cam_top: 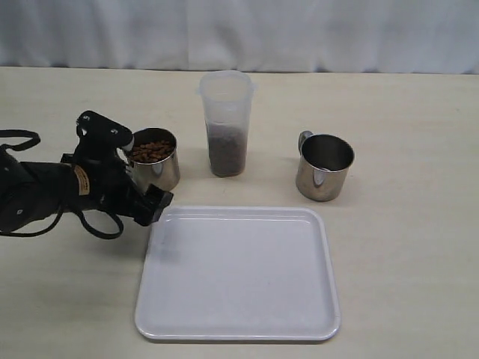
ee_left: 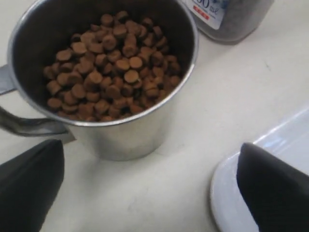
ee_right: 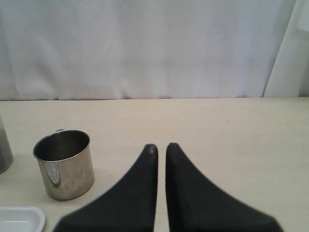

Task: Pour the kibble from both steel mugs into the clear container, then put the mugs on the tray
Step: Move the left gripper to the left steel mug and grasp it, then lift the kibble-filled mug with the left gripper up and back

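**Wide-open left pincer [ee_left: 149, 191] just short of the full steel mug [cam_top: 153, 158]**

Spread wide and empty, low over the tabletop [cam_top: 404, 247] at the scene's left. Just ahead of the fingertips, not yet between them: the full steel mug, upright, heaped with kibble [ee_left: 108, 67], loop handle [ee_left: 21, 123] turned left, toward one finger. Probably a grasp on that mug next, with the left arm by far the nearer.

Close on the mug's right, the clear container [cam_top: 226, 123]: upright, long axis vertical, kibble in its lower part. Farther right and well apart, the second steel mug [cam_top: 324, 166], upright and seemingly empty. On the near side, the white tray [cam_top: 238, 299], nothing on it.

Right pincer [ee_right: 160, 147] out of the exterior view, narrowed to a slit, gripping nothing, with the second steel mug some way ahead.

On the container, a label [ee_left: 210, 9] cut off by the frame edge: only "00 ml" legible, small red print beneath it unreadable.
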